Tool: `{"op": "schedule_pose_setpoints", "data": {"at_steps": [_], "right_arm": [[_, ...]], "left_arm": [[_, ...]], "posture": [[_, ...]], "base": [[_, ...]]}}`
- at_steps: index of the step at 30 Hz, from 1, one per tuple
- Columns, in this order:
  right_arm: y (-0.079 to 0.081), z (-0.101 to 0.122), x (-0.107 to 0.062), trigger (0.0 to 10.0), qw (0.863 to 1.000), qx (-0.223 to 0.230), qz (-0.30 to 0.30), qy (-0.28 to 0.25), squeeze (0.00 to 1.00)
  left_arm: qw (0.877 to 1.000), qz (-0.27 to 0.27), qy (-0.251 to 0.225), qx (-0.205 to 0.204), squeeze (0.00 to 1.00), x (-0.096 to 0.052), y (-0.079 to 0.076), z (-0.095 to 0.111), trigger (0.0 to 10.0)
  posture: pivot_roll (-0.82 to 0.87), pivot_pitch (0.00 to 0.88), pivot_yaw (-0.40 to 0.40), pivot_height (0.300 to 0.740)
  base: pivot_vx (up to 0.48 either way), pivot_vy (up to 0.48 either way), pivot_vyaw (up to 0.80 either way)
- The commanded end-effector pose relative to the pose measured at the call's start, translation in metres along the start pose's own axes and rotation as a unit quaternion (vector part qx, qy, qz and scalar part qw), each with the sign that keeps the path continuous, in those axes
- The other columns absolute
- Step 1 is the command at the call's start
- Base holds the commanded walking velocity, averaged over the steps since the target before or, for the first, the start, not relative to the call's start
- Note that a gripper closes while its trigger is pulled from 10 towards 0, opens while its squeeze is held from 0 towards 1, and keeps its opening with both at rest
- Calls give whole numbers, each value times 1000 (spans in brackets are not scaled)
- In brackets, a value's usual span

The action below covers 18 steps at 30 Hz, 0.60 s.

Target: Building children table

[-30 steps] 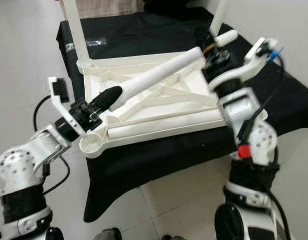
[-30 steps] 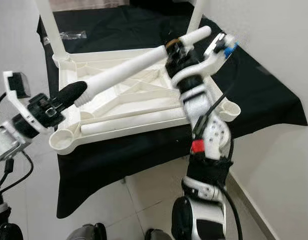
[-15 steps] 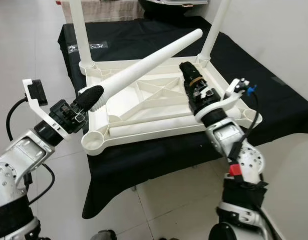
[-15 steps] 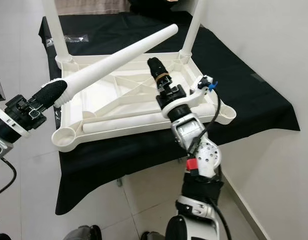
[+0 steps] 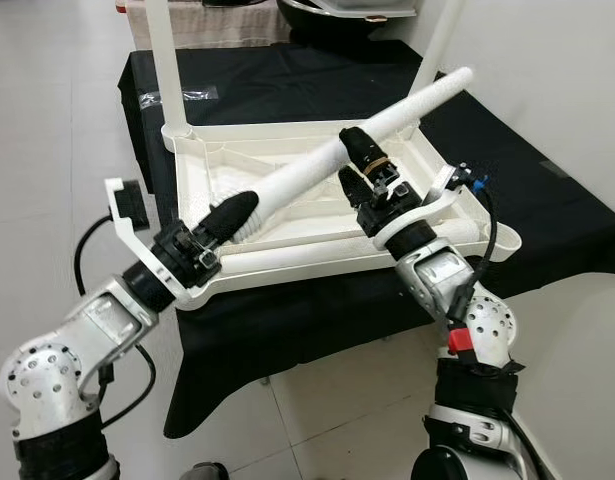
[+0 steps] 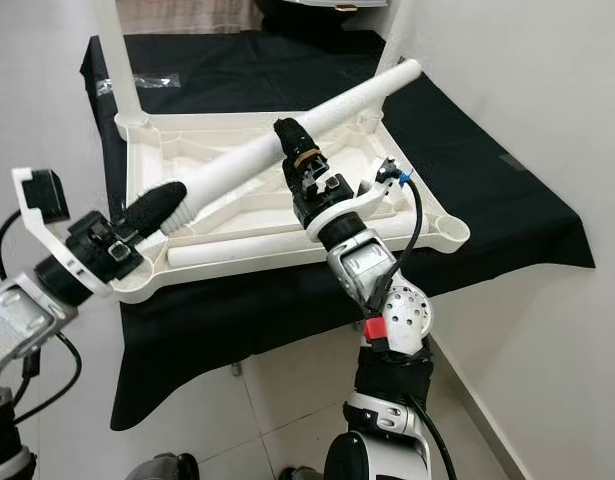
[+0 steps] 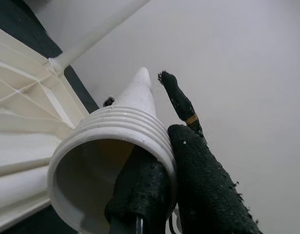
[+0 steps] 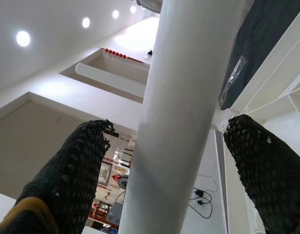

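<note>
Above the upturned white table top [image 5: 287, 150], a loose table leg [image 5: 317, 165] is held slanting, its long axis running from the robot's near left up to the far right. It is a smooth white plastic tube that narrows toward the far raised end; the wide near end is hollow and ringed with screw ridges, as the left wrist view shows. That wide end sits lowest, near the front left corner of the table top, and the narrow tip reaches past the far right corner.

The left gripper [image 5: 227, 213] is clamped on the ridged end, one black finger inside the open mouth and the other outside the wall. The right gripper [image 5: 354, 160] straddles the leg about midway along it, fingers spread, one on each side of the tube; whether they touch it cannot be told.

Two more legs [image 5: 165, 62] stand upright in the far corner sockets, and another white tube [image 5: 317, 255] lies flat along the near rim. The table top lies with its ribbed underside up on a black cloth [image 5: 557, 200] over a low stand, on a pale tiled floor [image 5: 47, 120]
</note>
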State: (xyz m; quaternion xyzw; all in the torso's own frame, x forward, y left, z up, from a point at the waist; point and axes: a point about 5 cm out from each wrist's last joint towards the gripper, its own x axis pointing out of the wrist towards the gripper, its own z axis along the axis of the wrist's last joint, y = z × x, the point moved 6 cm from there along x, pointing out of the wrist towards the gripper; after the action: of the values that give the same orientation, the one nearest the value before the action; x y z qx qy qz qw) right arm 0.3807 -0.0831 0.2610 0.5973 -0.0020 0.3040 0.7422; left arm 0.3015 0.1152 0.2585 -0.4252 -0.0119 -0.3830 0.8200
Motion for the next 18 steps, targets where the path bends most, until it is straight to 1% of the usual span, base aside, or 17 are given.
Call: {"op": "schedule_pose_setpoints", "data": {"at_steps": [1,3,7,11,18], "right_arm": [[7,-5,5,10000,1000,23,18,1,0],[9,-5,8,10000,999,26,23,4,0],[10,-6,10,10000,999,28,25,7,0],[13,-7,13,10000,999,35,30,5,0],[17,-10,15,10000,998,41,37,5,0]], "left_arm": [[1000,-17,8,-3,0,0,-9,-5,10000],[1000,-18,15,-12,0,0,-9,-12,10000],[999,-19,17,-20,0,1,-9,-15,10000],[999,-24,27,-29,0,2,-15,-25,10000],[999,-28,27,-36,0,4,-18,-29,10000]], "posture": [[87,109,-116,740],[83,109,-116,740],[85,111,-118,740],[87,114,-116,740],[85,116,-115,740]], "base": [[0,0,0],[0,0,0],[0,0,0],[0,0,0],[0,0,0]]}}
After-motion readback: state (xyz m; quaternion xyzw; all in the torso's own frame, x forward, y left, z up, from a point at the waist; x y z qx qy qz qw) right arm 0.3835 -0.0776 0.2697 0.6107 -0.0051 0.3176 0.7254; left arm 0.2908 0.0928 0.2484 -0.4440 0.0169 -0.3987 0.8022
